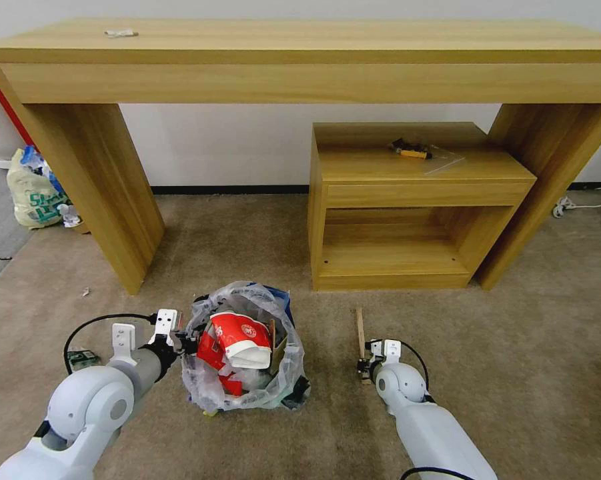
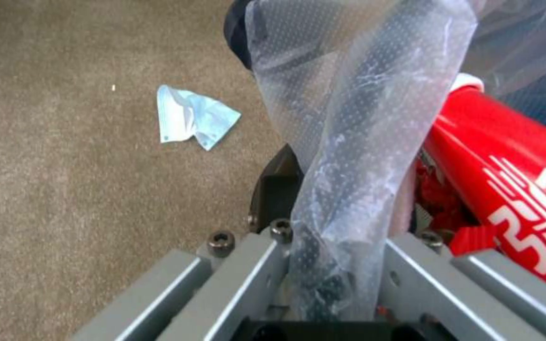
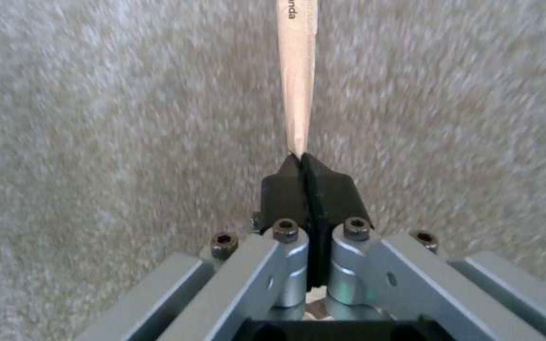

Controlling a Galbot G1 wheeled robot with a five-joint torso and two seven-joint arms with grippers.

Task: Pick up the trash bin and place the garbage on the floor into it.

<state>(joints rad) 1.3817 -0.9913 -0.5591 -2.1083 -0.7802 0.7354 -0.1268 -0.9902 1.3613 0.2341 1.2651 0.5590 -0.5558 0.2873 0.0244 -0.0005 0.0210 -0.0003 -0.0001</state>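
Litter-filled trash bin (image 1: 247,353) stood on the floor (image 1: 500,347), its bag rim clamped in the left end effector (image 1: 180,343); the right end effector (image 1: 365,369) pinched the wooden stick (image 1: 361,331) beside it.

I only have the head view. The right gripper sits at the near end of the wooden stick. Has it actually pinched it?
Observer: Yes. In the right wrist view the right gripper is shut on the tip of the wooden stick.
Operator: And the left gripper by the trash bin?
Observer: The left gripper clamps the bin's plastic bag.
Operator: Any litter I'm missing?
Observer: A crumpled blue scrap lies on the carpet beside the bin.
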